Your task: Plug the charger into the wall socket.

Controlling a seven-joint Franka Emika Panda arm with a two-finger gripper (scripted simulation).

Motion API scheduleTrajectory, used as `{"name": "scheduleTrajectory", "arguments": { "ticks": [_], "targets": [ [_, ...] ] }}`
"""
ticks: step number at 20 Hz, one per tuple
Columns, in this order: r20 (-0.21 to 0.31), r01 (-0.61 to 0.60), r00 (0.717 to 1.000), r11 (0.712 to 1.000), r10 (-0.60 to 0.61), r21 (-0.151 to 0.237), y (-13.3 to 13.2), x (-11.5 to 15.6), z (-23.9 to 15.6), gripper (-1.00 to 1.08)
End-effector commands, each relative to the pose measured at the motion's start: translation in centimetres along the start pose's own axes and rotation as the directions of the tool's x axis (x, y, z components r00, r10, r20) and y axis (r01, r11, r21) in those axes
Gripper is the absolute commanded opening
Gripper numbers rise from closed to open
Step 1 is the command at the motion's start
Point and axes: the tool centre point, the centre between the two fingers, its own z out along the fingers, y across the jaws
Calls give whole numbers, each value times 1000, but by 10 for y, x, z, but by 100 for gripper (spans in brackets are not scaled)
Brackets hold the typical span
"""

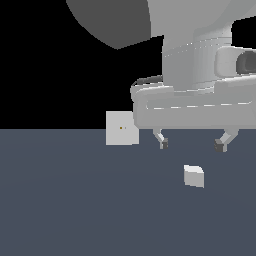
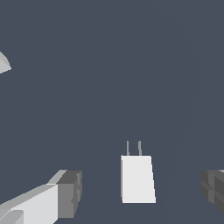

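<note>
Charger [image 2: 138, 178] lying flat on floor (two prongs along its long axis), gripper [image 1: 191, 144] spread wide above, wall socket [image 1: 122, 128] upright beyond.

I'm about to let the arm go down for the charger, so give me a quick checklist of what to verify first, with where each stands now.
1. Gripper open: ok, fingers spread wide.
2. Gripper empty: ok, nothing between the fingers.
3. Charger between the fingers: ok in the wrist view; it lies on the floor below them.
4. Fingers clear of charger: ok, a gap on both sides and above.
5. Prongs unobstructed: ok, two thin pins stick out freely.
6. Wall socket upright and free: ok, apart from the charger.
7. Prongs facing the socket: cannot tell.
</note>
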Motion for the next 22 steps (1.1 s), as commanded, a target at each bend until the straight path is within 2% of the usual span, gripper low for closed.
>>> {"name": "scheduleTrajectory", "arguments": {
  "ticks": [1,15,22],
  "targets": [
    [-9,-11,1000,1000,11,-3,4,-2,4,100],
    [-11,-18,1000,1000,18,-3,6,-4,9,100],
    [-11,-18,1000,1000,18,-2,5,-14,30,100]
  ]
}}
